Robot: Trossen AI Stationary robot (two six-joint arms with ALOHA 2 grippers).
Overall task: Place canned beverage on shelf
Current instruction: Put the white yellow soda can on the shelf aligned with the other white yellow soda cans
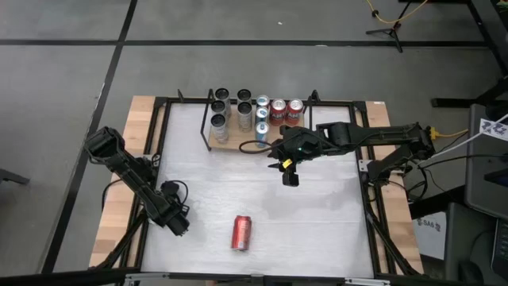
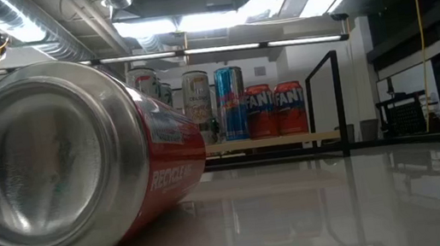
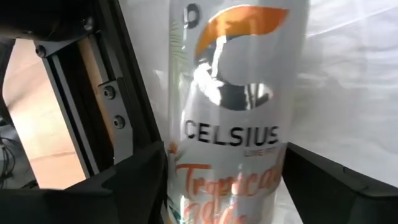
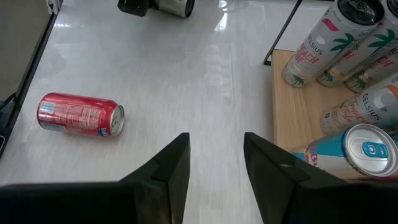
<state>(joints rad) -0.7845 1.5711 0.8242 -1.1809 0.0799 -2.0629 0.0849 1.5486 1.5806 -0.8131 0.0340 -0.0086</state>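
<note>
My left arm (image 1: 131,171) reached to the near left part of the desk (image 1: 317,222), and a white Celsius can (image 3: 233,124) sat between my left jaws, which stood wide, one close on each side of it (I could not tell whether they truly pressed it). My right arm (image 1: 373,139) stretched in from the right, its jaws just in front of the shelf (image 1: 230,143), narrowly parted and grasping nothing. The shelf stood at the far edge of the desk and carried upright cans: white ones (image 1: 230,107) at its left, blue ones (image 1: 262,119) in the middle and two red Fanta cans (image 1: 286,111) at its right. A red can (image 1: 240,233) lay on its side at the near middle, well apart from the shelf.
</note>
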